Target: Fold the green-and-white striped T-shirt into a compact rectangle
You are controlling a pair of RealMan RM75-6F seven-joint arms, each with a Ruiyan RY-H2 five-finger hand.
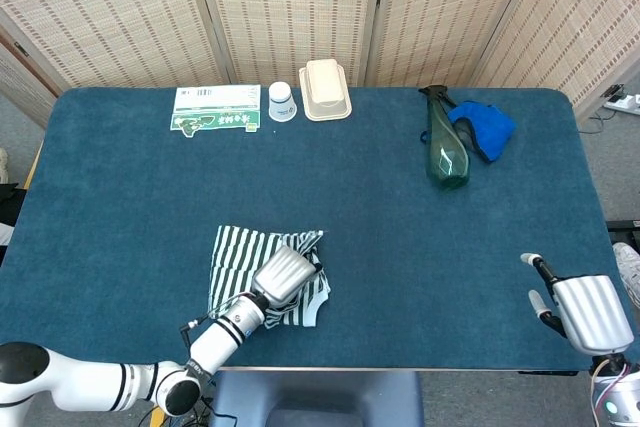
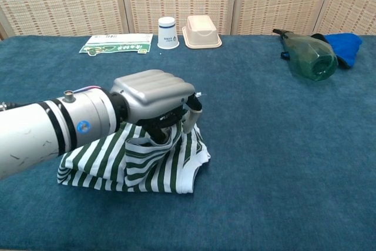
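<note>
The shirt lies bunched on the blue surface, close to the near edge and left of centre. In the chest view the shirt shows a folded layer drawn across its top, with the lower hem and one white-trimmed edge exposed at the right.

The left hand sits over the right part of the shirt. In the chest view the left hand is knuckles-up, fingers curled downward, and a fold of striped fabric is pinched beneath them. The hand is grasping the shirt. The forearm runs back toward the near left corner.

The right hand is at the near right corner of the surface, well apart from the shirt, visible in the head view only. Its fingers point away from the robot and are spread, with nothing between them; the hand is released.

Along the far edge of the surface, from left to right:
- a flat green-and-white packet;
- a white cup, upside down, just beside the packet;
- a beige container, just beside the cup.

Toward the far right, a green bottle lies on its side. A blue cloth is touching it on the right.
</note>
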